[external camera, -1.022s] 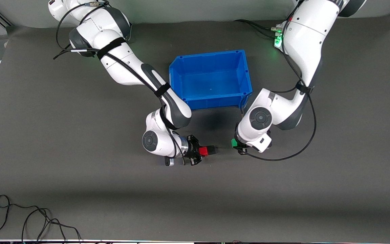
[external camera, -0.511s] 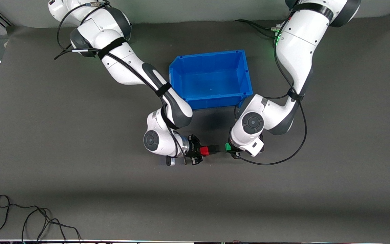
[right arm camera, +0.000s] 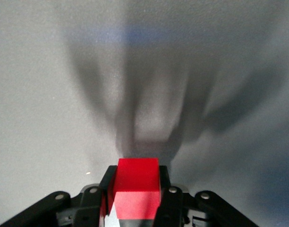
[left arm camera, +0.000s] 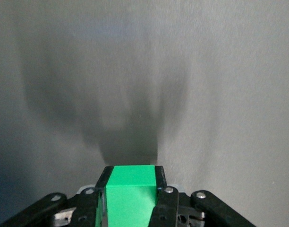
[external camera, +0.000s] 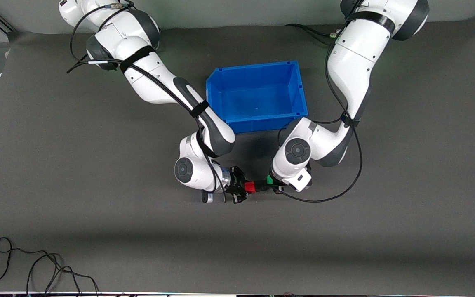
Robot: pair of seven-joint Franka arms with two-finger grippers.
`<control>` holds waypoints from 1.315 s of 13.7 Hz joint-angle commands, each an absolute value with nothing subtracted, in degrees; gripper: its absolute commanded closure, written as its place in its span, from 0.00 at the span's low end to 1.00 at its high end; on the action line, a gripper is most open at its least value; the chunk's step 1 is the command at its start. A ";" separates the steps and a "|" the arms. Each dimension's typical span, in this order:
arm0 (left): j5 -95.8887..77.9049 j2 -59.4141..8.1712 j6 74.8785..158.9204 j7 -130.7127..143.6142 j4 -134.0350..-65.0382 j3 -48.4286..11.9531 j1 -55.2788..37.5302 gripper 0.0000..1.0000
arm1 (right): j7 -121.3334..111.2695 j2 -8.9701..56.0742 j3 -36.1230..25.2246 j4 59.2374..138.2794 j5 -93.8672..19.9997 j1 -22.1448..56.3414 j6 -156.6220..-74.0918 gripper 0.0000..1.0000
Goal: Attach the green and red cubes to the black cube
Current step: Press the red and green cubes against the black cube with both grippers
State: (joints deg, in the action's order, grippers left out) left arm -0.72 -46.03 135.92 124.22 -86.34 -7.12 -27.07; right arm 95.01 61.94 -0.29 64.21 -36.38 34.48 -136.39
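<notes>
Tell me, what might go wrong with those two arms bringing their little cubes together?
The left gripper holds the green cube and the right gripper the red cube, with the black cube between them. If the green cube meets it off-line, it may not attach. Both grippers are close together over the mat, so they could bump, or a pinched cube could slip out.

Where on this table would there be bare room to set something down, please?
The mat is bare toward each arm's end of the blue bin, and across the wide strip nearer the camera, short of the cable. It is crowded just nearer the camera than the bin: the right gripper holds the red cube, the left gripper the green cube.
</notes>
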 commanded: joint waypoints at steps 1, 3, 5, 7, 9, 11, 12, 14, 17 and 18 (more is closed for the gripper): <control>-0.70 -47.81 135.97 125.16 -83.15 -6.42 -28.04 1.00 | 96.94 63.19 -0.88 62.05 -37.79 35.33 -137.20 0.85; -0.53 -48.42 136.05 125.07 -82.27 -6.42 -28.12 1.00 | 96.86 63.28 -0.88 62.14 -37.71 35.33 -137.29 0.85; -0.35 -48.95 136.05 124.81 -82.00 -6.33 -28.12 1.00 | 96.77 63.28 -0.88 62.31 -37.71 35.42 -137.29 0.85; -0.35 -49.48 137.01 124.54 -81.56 -6.24 -28.12 1.00 | 96.86 63.37 -0.88 62.31 -37.71 35.42 -137.29 0.85; -0.26 -49.92 138.51 124.45 -81.56 -6.15 -28.04 1.00 | 96.86 63.63 -0.88 62.05 -37.79 35.42 -137.90 0.85; -0.09 -49.92 138.51 124.45 -81.56 -6.15 -28.12 1.00 | 96.68 63.72 -0.88 62.14 -37.71 35.42 -138.86 0.85; 0.09 -49.92 138.52 124.37 -81.56 -6.15 -28.04 1.00 | 96.59 63.72 -0.88 62.14 -37.71 35.42 -138.87 0.84; 1.31 -49.83 138.52 123.23 -81.56 -6.15 -27.95 0.93 | 96.77 63.63 -0.79 62.23 -37.79 35.42 -138.87 0.44; 1.41 -49.66 138.52 123.84 -81.56 -6.15 -28.12 0.00 | 96.51 63.46 -0.88 62.40 -37.62 35.33 -138.78 0.00; 1.23 -49.40 138.43 123.75 -81.56 -6.15 -28.04 0.00 | 96.24 63.28 -0.88 62.49 -37.53 35.07 -138.52 0.00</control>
